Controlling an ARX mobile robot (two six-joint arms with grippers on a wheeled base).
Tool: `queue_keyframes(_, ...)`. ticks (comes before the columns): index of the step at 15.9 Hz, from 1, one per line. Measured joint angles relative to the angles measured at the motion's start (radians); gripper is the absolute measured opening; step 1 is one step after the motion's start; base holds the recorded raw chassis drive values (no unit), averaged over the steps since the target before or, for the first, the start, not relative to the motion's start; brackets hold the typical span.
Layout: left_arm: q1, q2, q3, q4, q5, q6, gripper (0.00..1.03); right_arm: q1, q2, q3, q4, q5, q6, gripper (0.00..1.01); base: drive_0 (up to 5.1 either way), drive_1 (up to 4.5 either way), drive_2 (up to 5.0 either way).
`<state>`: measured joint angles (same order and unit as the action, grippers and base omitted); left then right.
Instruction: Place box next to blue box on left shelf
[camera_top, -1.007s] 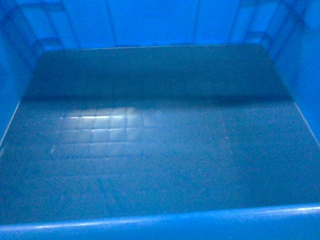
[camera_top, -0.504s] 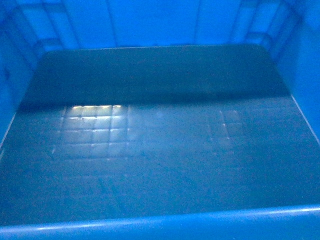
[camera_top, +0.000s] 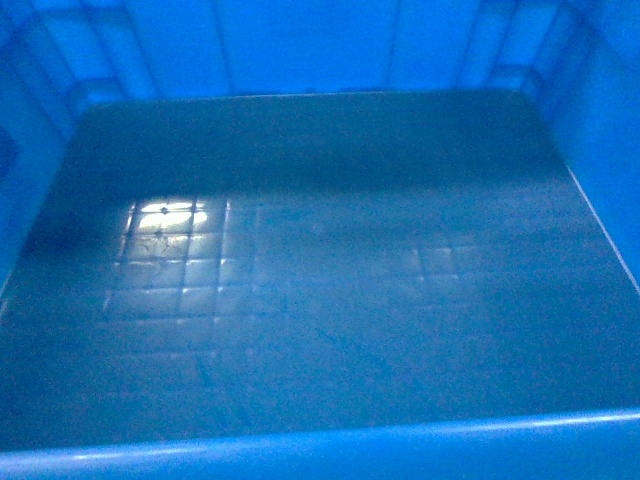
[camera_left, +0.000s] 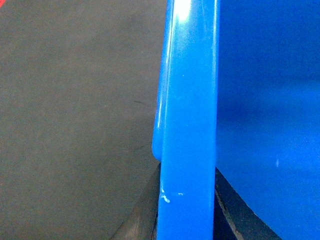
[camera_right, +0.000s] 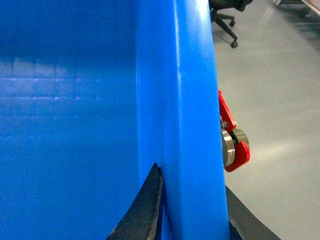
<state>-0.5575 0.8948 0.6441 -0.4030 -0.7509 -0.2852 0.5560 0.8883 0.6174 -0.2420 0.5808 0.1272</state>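
Head view: only the inside of the box (camera_top: 320, 300) shows, its grid floor w/ a bright glare patch at left, walls all around; no arms or shelf visible.

Left wrist view: left gripper (camera_left: 186, 210) is clamped on the box rim, dark fingers (camera_left: 142, 220) on both sides of it; dark grey floor (camera_left: 75, 125) beside.

Right wrist view: right gripper (camera_right: 192, 215) pinches the opposite wall the same way. Only here: red bracket (camera_right: 231, 142), light grey floor, office chair (camera_right: 225, 12) base.

Office or lab, smooth grey floor (camera_right: 280, 100), wheeled office chair (camera_right: 227, 15)
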Motion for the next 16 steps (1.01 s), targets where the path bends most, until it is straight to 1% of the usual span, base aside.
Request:
queue_keyframes(8, 0.0, -0.001, 0.0, 0.0, -0.001, 0.0, 0.14, 0.0, 0.0, 0.0, 0.003, 0.0, -0.002, 0.17, 0.0, 0.0, 0.0)
queue_keyframes(16, 0.0, -0.001, 0.0, 0.0, -0.002, 0.0, 0.14, 0.0, 0.0, 0.0, 0.003, 0.0, -0.002, 0.17, -1.6, -1.64, -1.6)
